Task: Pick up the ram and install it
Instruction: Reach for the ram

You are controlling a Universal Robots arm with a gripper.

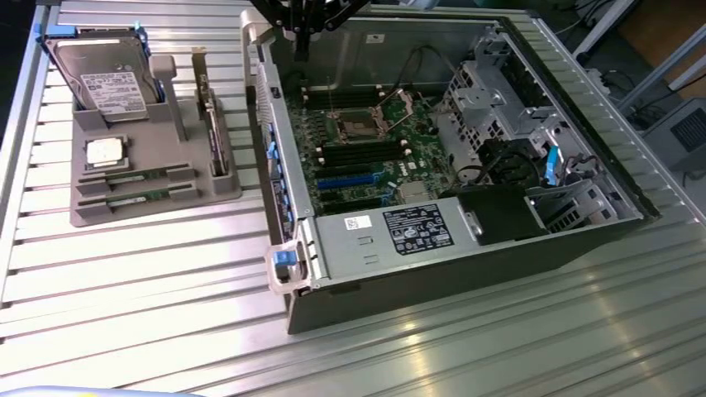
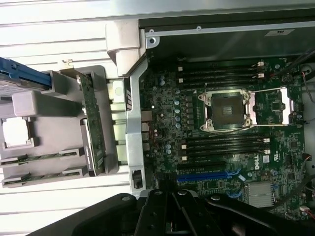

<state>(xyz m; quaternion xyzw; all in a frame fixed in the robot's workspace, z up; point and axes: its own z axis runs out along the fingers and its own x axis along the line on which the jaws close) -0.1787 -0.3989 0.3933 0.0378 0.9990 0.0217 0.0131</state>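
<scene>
Two green ram sticks (image 1: 138,176) lie flat in slots at the near end of a grey parts tray (image 1: 165,211), at the exterior view's left. In the wrist view the ram sticks (image 2: 42,158) sit side by side in the tray (image 2: 44,105). My gripper (image 1: 300,45) hangs above the far corner of the open computer case (image 1: 441,256), well away from the tray and the sticks. Its black fingers (image 2: 172,221) look shut with nothing between them. The motherboard (image 2: 167,103) shows dark memory slots (image 2: 221,145) on both sides of the open processor socket (image 2: 227,110).
The tray also holds a hard drive (image 1: 105,78), a square silver processor chip (image 1: 105,151) and an upright expansion card (image 1: 210,124). The case wall (image 1: 270,124) stands between tray and motherboard. Inside the case are a power supply (image 1: 386,236), cables and drive cages (image 1: 530,149).
</scene>
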